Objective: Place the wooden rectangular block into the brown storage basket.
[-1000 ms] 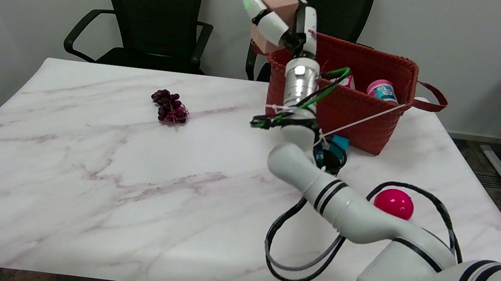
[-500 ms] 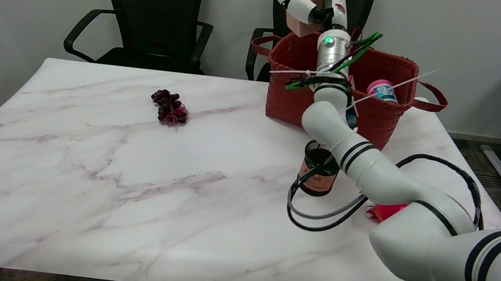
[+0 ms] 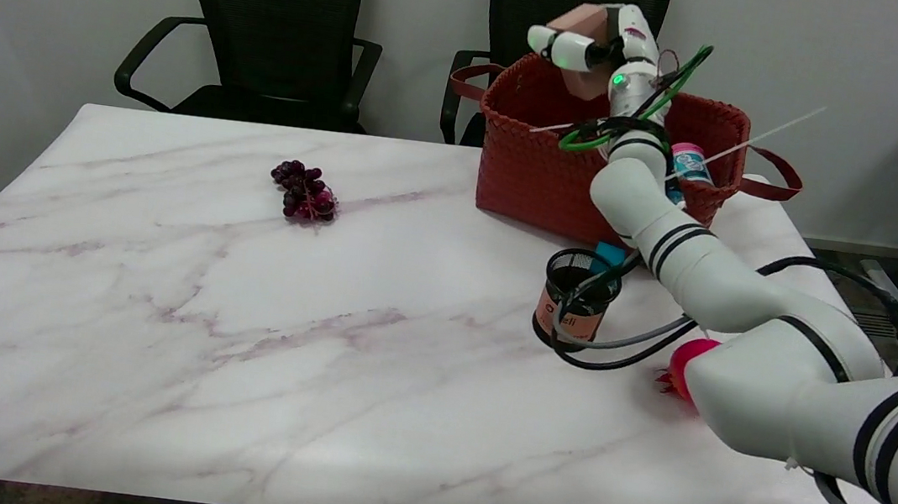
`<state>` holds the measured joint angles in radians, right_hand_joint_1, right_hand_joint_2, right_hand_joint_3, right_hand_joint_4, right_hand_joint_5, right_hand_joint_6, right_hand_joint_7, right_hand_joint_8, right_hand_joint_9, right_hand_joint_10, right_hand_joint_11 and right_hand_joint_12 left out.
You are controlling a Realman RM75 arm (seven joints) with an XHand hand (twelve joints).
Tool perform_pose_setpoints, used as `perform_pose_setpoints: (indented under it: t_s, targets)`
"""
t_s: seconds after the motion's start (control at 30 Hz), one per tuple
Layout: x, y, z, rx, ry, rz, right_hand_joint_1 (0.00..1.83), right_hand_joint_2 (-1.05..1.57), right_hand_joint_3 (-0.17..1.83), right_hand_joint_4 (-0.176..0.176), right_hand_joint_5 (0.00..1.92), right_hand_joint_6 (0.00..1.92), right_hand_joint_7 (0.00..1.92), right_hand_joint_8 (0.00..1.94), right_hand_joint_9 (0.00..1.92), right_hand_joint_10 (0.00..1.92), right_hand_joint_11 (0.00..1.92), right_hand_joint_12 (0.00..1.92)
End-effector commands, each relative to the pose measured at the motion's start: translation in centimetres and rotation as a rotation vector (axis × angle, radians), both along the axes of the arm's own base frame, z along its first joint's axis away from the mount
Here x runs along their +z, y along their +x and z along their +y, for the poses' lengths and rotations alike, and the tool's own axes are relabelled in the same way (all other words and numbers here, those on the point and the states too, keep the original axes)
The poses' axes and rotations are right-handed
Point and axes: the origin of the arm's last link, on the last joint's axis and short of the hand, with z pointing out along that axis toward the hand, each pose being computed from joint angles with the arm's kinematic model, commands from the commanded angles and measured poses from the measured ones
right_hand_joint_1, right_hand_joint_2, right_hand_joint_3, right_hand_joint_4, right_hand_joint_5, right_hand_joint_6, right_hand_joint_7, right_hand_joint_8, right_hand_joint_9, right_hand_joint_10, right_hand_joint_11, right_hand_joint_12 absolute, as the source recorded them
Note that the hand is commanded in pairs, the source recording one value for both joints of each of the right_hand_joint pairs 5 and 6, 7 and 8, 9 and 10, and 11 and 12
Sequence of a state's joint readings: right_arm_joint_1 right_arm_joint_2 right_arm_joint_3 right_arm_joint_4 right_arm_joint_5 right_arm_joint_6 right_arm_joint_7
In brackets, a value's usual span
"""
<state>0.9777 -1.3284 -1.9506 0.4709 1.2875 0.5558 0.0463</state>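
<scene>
One wooden rectangular block [image 3: 583, 24] was held in the right hand [image 3: 599, 45], whose white fingers [image 3: 561, 47] were wrapped across the block's front face while the rest of the hand closed on it from the right. The block was carried tilted in the air, over the left part of the brown storage basket's [image 3: 533, 177] opening, with its lower end at about the level of the far rim; whether it touched the basket could not be told. One basket was seen, standing at the far right of the marble table [image 3: 235, 346], with a looped handle at each end. Inside it, one pink-lidded container [image 3: 688, 161] was partly visible beside the arm. One black mesh cup [image 3: 575, 296] with an orange label stood on the table just in front of the basket, with a small blue object [image 3: 607, 257] behind it. One pink ball [image 3: 682, 372] lay partly hidden under the arm. One bunch of dark grapes [image 3: 304, 192] lay well apart to the left. Two black chairs [image 3: 272, 20] were placed behind the table.
</scene>
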Motion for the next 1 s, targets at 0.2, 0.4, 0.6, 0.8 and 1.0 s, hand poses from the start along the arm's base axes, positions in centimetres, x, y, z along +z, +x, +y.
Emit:
perform_pose_setpoints:
  t_s: [0.2,0.4,0.6,0.8,1.0]
  targets:
    - [5.0,-7.2,1.6,-0.368,-0.063,0.106,1.15,0.8,0.21,0.0,0.88,0.88,1.33,1.33,1.15,1.15,0.95,0.95]
    - [4.9,-7.0,1.7,-0.349,-0.065,0.104,1.15,0.79,0.21,0.0,0.88,0.88,1.33,1.33,1.15,1.15,0.92,0.92]
    - [5.0,-5.5,1.7,-0.277,-0.065,0.048,1.11,0.2,0.6,0.0,0.17,0.17,0.74,0.74,0.55,0.55,0.18,0.18]
    - [5.1,-3.7,1.5,-0.236,-0.073,0.075,1.02,0.04,0.26,0.0,0.0,0.0,0.01,0.01,0.0,0.0,0.0,0.0]
    - [5.2,-2.7,1.7,-0.195,-0.082,0.062,1.0,0.01,0.2,0.0,0.0,0.0,0.0,0.0,0.0,0.0,0.0,0.0]
